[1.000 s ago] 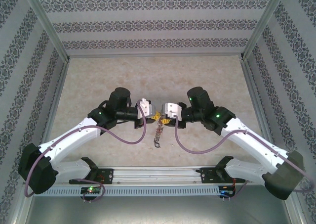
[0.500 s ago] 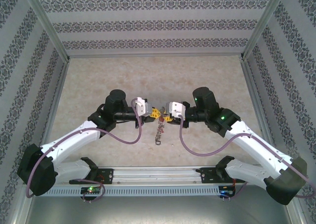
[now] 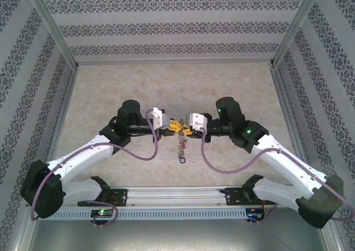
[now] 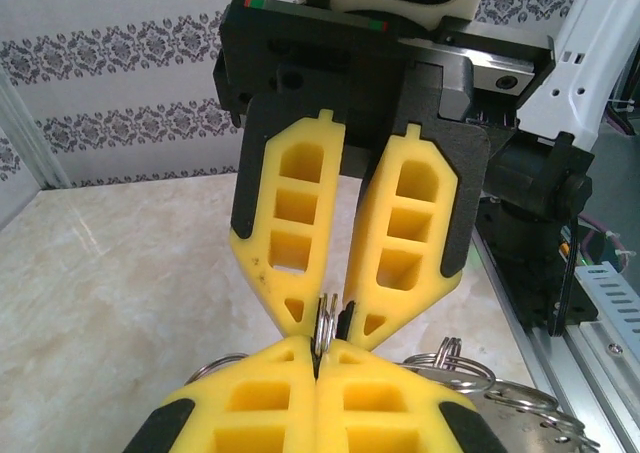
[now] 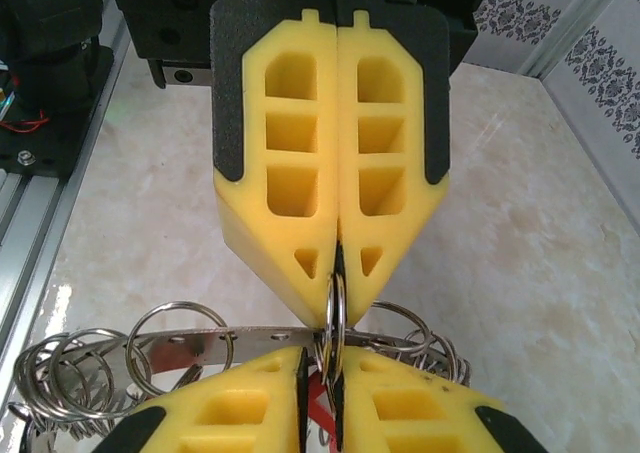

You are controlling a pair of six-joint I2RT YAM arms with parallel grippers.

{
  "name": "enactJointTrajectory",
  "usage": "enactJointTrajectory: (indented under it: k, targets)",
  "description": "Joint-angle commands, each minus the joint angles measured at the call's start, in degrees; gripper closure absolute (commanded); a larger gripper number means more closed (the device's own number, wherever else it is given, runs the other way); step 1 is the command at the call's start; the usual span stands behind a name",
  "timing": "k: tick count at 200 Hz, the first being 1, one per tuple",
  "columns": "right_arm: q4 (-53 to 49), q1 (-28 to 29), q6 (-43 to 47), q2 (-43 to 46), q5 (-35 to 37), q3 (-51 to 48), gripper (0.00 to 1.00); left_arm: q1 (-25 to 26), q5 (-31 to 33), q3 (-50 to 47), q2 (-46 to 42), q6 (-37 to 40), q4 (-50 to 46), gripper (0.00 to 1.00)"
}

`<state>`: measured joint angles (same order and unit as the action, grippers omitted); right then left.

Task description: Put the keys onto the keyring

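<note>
The keyring (image 5: 200, 346) runs off the lower edge, its middle hidden behind the right gripper (image 5: 320, 368).

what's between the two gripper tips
A small silver split ring, pinched by the left gripper, with the right gripper's jaws still closing around it. Both wrist views show it. In the top view, a metal bunch hangs under the gap.

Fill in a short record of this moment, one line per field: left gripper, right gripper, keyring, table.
Left gripper: shut, its fingertips pinching a small split ring.
Right gripper: tip to tip with the left one, jaws almost together around the same ring; whether it clamps cannot be told.
Keyring: flat grey metal band fringed with silver rings, passing just under the meeting fingertips and trailing toward the arms' bases.
Table: pale marbled top.
</note>
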<state>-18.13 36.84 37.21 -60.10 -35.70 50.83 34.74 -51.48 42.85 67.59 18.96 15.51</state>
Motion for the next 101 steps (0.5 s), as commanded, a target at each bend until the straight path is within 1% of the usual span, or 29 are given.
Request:
enactJointTrajectory:
  k: [1,32,53,65,71,75,83,101]
  targets:
    - [3.5,-0.5,-1.5,-1.2,-2.7,-0.6,0.86,-0.4,-3.0,1.3,0.4,-1.8,6.4,1.00]
    - [4.4,-0.4,-1.4,-2.4,-3.6,-0.1,0.95,-0.4,-2.7,0.6,1.3,-3.2,9.1,1.00]
    - [3.5,-0.6,-1.0,-2.6,-2.5,0.4,1.00,-0.4,-0.5,1.6,1.1,-1.2,3.8,1.00]
    - [1.7,-0.6,-0.3,-2.8,-1.8,1.2,1.00,-0.4,1.2,2.0,0.0,1.4,-0.6,0.89]
    - [0.9,-0.5,0.1,-2.8,-1.4,1.4,1.00,-0.4,2.0,2.3,-0.4,3.5,-3.4,0.86]
    - [0.7,-0.6,0.2,-2.7,-1.2,1.4,1.00,-0.4,2.3,2.7,-0.7,4.9,-5.6,0.81]
    - [0.3,-0.6,0.4,-2.7,-0.7,1.4,1.00,-0.4,2.9,3.8,-1.1,7.9,-10.4,0.77]
    - [-0.2,-0.4,0.4,-3.0,-0.1,1.9,1.00,-0.4,3.0,7.9,-0.2,13.1,-21.0,0.75]
